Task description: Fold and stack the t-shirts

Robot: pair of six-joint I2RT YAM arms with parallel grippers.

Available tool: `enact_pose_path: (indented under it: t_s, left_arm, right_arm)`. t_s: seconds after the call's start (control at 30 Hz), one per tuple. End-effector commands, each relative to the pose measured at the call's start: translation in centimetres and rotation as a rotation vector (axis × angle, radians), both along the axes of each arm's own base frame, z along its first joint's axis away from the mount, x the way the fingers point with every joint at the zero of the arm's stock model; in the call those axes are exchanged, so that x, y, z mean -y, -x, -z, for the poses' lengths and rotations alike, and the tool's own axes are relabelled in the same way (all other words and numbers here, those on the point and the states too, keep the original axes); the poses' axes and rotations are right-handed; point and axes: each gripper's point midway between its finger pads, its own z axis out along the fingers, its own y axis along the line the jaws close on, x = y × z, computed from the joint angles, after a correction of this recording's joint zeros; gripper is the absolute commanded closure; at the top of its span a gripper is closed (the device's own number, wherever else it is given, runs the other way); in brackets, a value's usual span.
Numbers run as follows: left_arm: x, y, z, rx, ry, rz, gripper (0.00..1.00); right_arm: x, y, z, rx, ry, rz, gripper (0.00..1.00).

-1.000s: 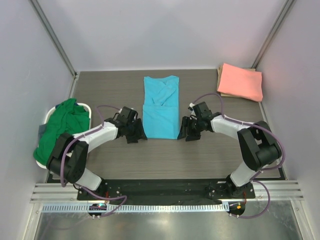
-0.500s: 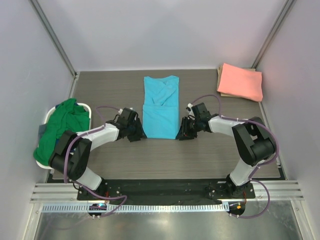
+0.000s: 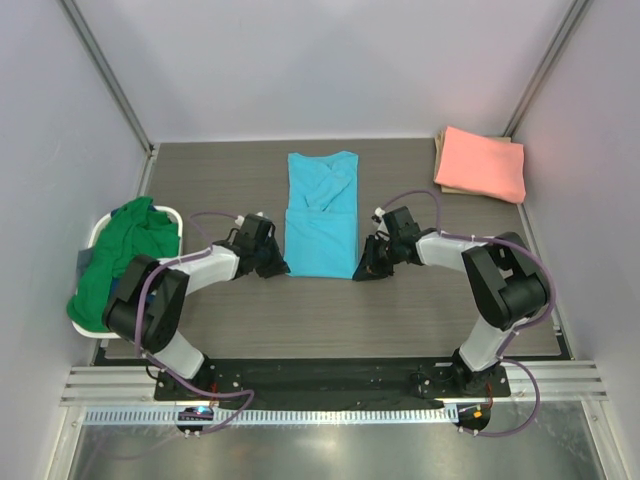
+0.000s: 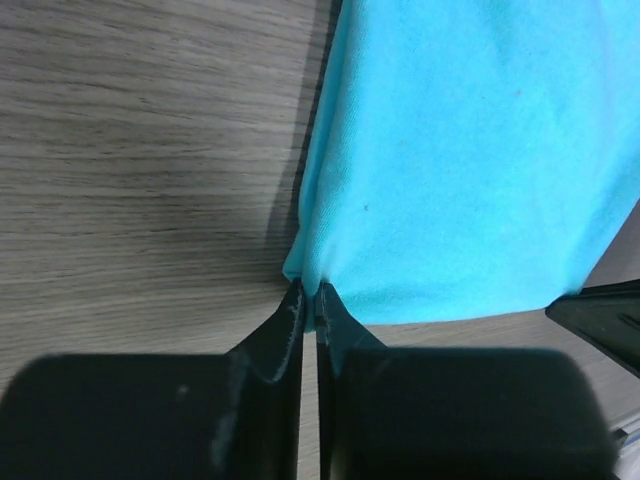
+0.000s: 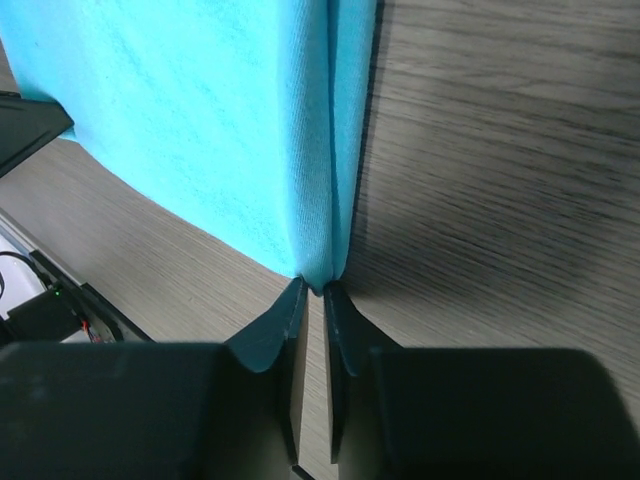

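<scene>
Top view: sky-blue t-shirt [image 3: 321, 215] mid-frame on worktop [image 3: 220, 180], long axis top-to-bottom, folded sleeves in upper half. Left wrist: left fingers [image 4: 287, 322] pinching its corner, btm center. Right wrist: right fingers [image 5: 280, 325] nipping the other corner.

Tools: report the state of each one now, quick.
Left tool: closed, pinching the near left corner of the sky-blue t-shirt.
Right tool: closed, pinching the sky-blue t-shirt's near right corner.
</scene>
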Motion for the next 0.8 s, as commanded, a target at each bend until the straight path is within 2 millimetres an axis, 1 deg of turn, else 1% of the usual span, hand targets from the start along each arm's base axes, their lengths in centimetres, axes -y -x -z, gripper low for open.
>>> enact_pose_path:
  t_s: [0.0,0.1,0.17,0.27,0.3,0.33,0.37,0.4,0.43,0.47,0.5,0.53,0.57,0.6,0.63,0.67,0.7,0.73,0.77]
  left_arm:
    - [-1.3,0.8,1.9,-0.034,-0.056,-0.016,1.0]
    - [-1.1,0.8,1.8,-0.034,-0.046,-0.011,1.0]
    - [-0.9,1.0,1.6,-0.034,-0.036,-0.005,1.0]
    - [-0.7,1.6,0.5,-0.026,-0.007,0.002,1.0]
    - [-0.6,1.6,-0.5,-0.006,0.009,0.003,1.0]
    - [-0.4,1.9,-1.0,0.001,0.015,0.005,1.0]
    - [-0.4,2.2,-1.4,0.006,0.018,0.006,1.0]
    - [-0.5,2.8,-1.7,-0.001,0.015,0.009,1.0]
    - [-0.2,3.0,-3.0,0.028,0.031,0.016,1.0]
    - [-0.2,3.4,-3.3,0.031,0.028,0.016,1.0]
    - [-0.3,4.1,-3.7,0.024,0.026,0.017,1.0]
    - [0.0,4.5,-4.8,0.05,0.039,0.027,1.0]
    - [-0.2,5.2,-5.0,0.042,0.033,0.023,1.0]
    - [-0.1,5.6,-5.4,0.047,0.036,0.026,1.0]
    - [0.2,6.2,-5.7,0.049,0.04,0.04,1.0]
    - [0.2,6.9,-6.5,0.056,0.053,0.038,1.0]
    - [0.3,7.2,-6.8,0.057,0.057,0.037,1.0]
    - [0.7,7.9,-7.2,0.062,0.065,0.053,1.0]
    - [0.8,8.5,-7.8,0.061,0.079,0.05,1.0]
  right_arm:
    - [0.1,0.0,0.5,0.002,0.009,0.003,0.86]
    - [0.1,0.0,0.4,0.005,0.009,0.005,0.99]
    - [0.2,0.0,0.1,0.015,0.008,0.009,0.99]
    - [0.3,0.3,-0.7,0.029,0.002,0.011,0.99]
    - [0.4,0.4,-1.1,0.035,-0.001,0.012,0.99]
    - [0.5,0.6,-1.4,0.035,0.0,0.015,0.99]
    - [0.7,0.7,-2.2,0.055,-0.005,0.015,0.99]
    - [0.8,0.9,-2.6,0.066,-0.007,0.017,0.99]
    - [1.0,1.3,-2.8,0.06,-0.001,0.019,0.99]
    - [1.3,1.8,-3.0,0.062,0.0,0.022,0.99]
    - [1.3,2.0,-4.1,0.092,-0.011,0.021,0.99]
    - [1.6,2.4,-4.5,0.092,-0.01,0.025,0.99]
    - [1.9,3.0,-4.5,0.089,-0.007,0.029,0.99]
    - [2.0,3.2,-5.8,0.121,-0.021,0.032,0.99]
    - [2.2,3.8,-6.2,0.12,-0.02,0.034,0.99]
    - [2.3,4.3,-6.4,0.116,-0.024,0.038,0.99]
    - [2.4,4.5,-7.9,0.153,-0.043,0.04,0.99]
    - [2.6,5.2,-8.1,0.146,-0.036,0.042,0.99]
    - [2.6,5.5,-8.8,0.156,-0.041,0.047,0.99]
